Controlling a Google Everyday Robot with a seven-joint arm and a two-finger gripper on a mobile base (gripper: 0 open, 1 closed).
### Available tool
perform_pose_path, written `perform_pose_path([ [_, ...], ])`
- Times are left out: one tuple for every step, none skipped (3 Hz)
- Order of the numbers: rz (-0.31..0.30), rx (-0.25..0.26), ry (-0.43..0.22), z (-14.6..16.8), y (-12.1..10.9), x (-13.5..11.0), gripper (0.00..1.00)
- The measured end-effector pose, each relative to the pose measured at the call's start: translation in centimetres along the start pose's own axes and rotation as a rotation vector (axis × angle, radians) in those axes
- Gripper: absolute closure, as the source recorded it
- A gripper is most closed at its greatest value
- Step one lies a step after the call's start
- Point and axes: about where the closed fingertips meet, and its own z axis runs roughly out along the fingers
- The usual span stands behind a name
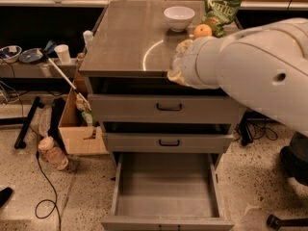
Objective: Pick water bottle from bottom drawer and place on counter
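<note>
The bottom drawer is pulled open below the two shut upper drawers, and the part of its grey inside that I can see holds nothing. The water bottle is not in view. The counter is the grey-brown top with a bright arc. My gripper sits at the end of the big white arm, over the counter's front right edge and above the top drawer. The arm's bulk hides most of it.
On the counter's far right stand a white bowl, an orange and a green snack bag. A cluttered side shelf is at the left. On the floor at the left are a cardboard box, a pinkish bottle and a cable.
</note>
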Motion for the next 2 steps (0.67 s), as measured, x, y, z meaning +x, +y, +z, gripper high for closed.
perform_pose_path([
  [0.004, 0.026, -0.004, 0.3, -1.1, 0.0, 1.0],
  [-0.022, 0.072, -0.024, 0.8, -4.1, -0.9, 1.0],
])
